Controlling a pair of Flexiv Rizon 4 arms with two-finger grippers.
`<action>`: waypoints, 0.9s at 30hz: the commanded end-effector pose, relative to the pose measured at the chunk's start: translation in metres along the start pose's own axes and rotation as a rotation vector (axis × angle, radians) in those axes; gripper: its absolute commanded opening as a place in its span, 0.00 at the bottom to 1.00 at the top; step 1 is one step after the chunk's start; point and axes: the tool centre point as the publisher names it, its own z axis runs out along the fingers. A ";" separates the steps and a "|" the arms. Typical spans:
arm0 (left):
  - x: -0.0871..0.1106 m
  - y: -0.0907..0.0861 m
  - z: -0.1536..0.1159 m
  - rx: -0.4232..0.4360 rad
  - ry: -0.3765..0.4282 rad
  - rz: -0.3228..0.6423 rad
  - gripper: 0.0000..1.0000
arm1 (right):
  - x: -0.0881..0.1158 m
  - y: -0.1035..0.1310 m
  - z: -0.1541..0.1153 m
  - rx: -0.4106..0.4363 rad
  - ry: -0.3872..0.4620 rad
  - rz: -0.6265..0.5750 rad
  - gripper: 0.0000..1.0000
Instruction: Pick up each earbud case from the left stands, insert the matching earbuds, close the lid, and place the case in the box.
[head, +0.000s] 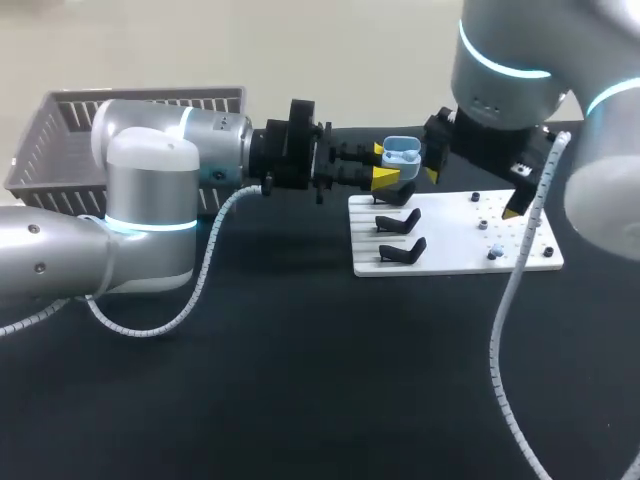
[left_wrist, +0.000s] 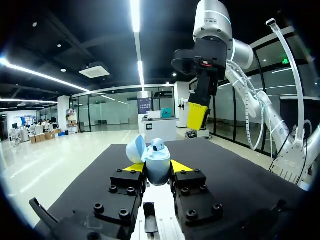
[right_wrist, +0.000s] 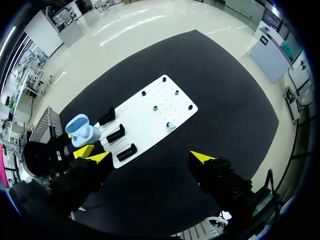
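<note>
You have the basket at far left, the board right of middle, three stands along its left edge, and the case held above the rearmost.

The left arm hides much of the basket. The earbud on the white board is too small to make out; the right arm covers one corner.

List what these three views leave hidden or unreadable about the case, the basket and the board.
1. Head view: the left arm covers much of the basket; its contents are unknown.
2. Left wrist view: the earbud case, in the left gripper, shows side-on; its sockets are hidden.
3. Right wrist view: the small parts on the white board are too small to identify.
</note>
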 end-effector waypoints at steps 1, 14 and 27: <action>0.001 0.000 0.000 -0.002 -0.001 0.001 0.00 | 0.001 -0.003 0.001 -0.026 -0.005 0.002 1.00; 0.001 0.000 0.000 -0.002 -0.001 0.001 0.00 | -0.002 -0.025 0.038 0.045 0.036 -0.118 1.00; 0.001 0.000 0.000 -0.002 -0.001 0.001 0.00 | 0.009 -0.050 0.072 0.038 0.156 -0.303 0.66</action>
